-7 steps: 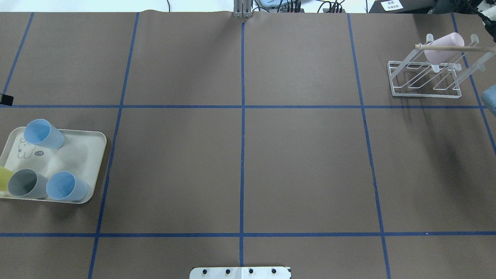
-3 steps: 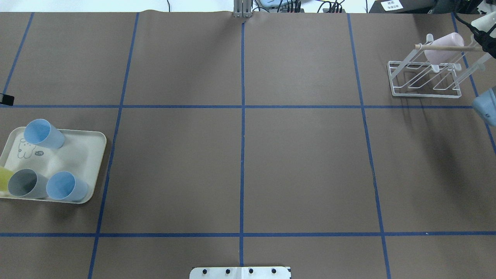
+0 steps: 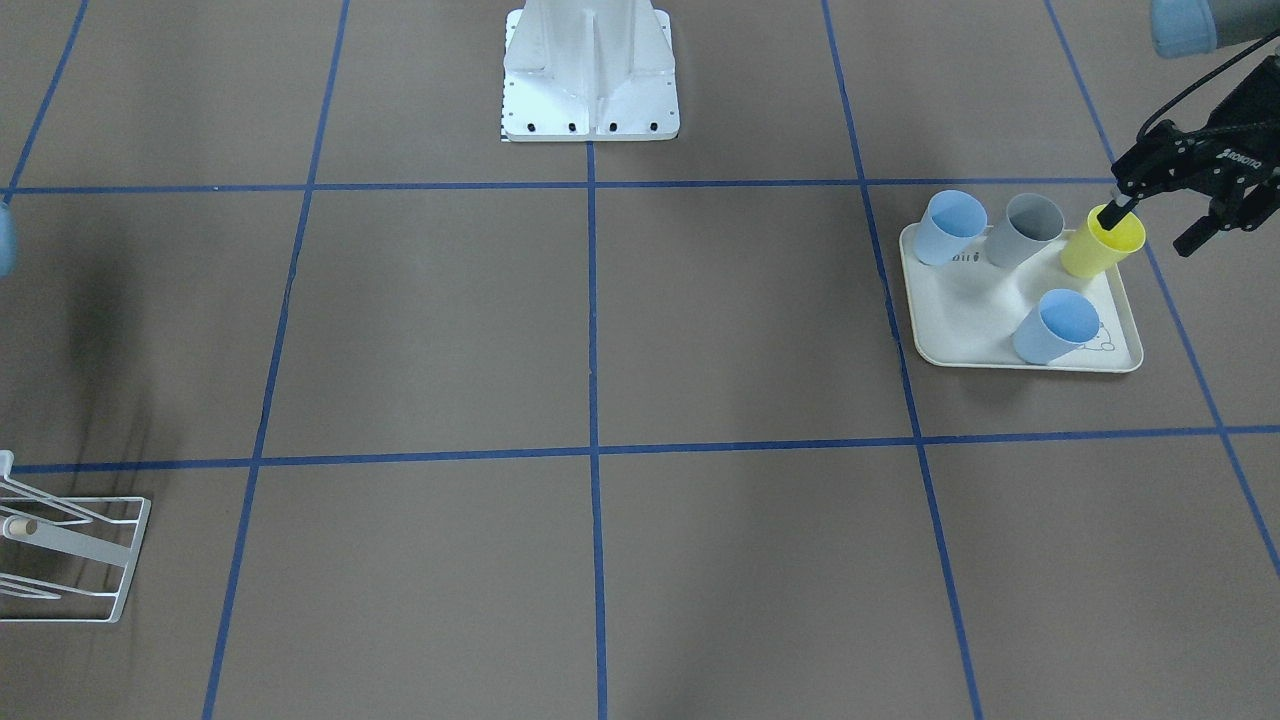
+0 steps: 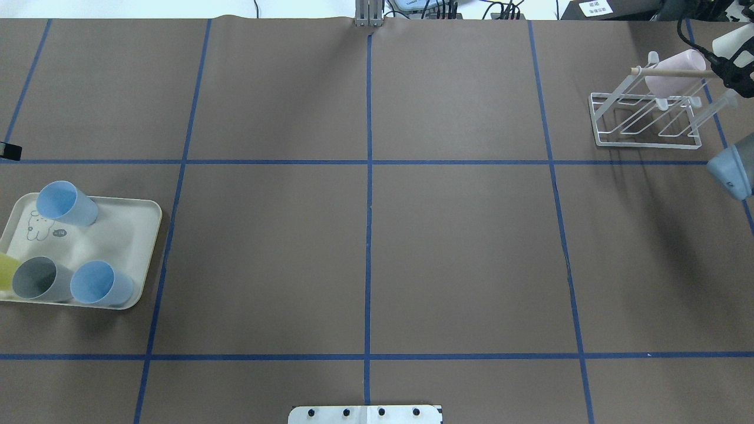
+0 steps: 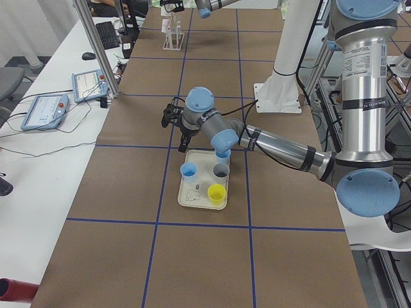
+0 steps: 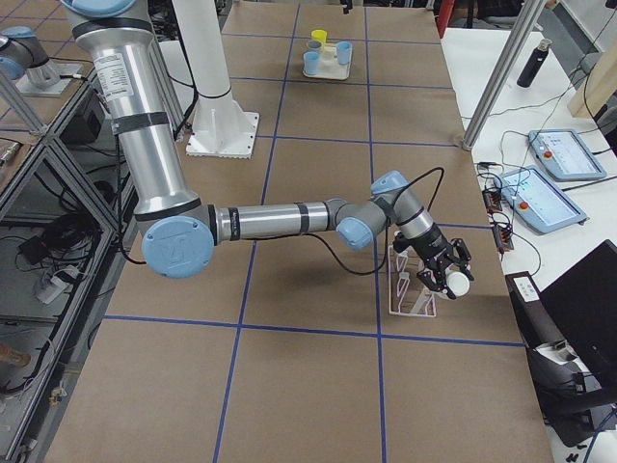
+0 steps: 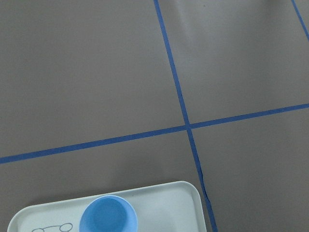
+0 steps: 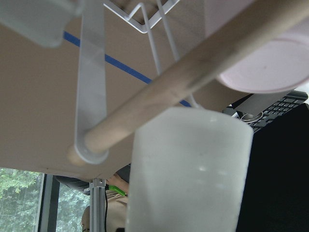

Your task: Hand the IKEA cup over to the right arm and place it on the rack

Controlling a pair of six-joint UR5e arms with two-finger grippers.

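My right gripper [image 6: 445,277] is shut on a white IKEA cup [image 6: 460,285] and holds it at the far end of the white wire rack [image 6: 410,299]. In the overhead view the cup [image 4: 729,42] sits just right of the rack [image 4: 645,138], beside its wooden dowel. The right wrist view has the cup [image 8: 188,169] directly under the dowel [image 8: 193,82]. A pink cup [image 4: 677,68] hangs on the rack. My left gripper [image 3: 1152,228] is open and holds nothing, raised over the far edge of the cream tray [image 3: 960,330].
The tray carries two blue cups [image 3: 950,225] [image 3: 1055,325], a grey cup [image 3: 1030,230] and a yellow cup [image 3: 1100,243]. The robot's white base [image 3: 590,70] stands at mid table. Tablets and cables lie beyond the table's edge in the side views.
The right arm has moved further into the overhead view, carrying the white cup closer to the rack's dowel end. The tray and its cups have not moved.
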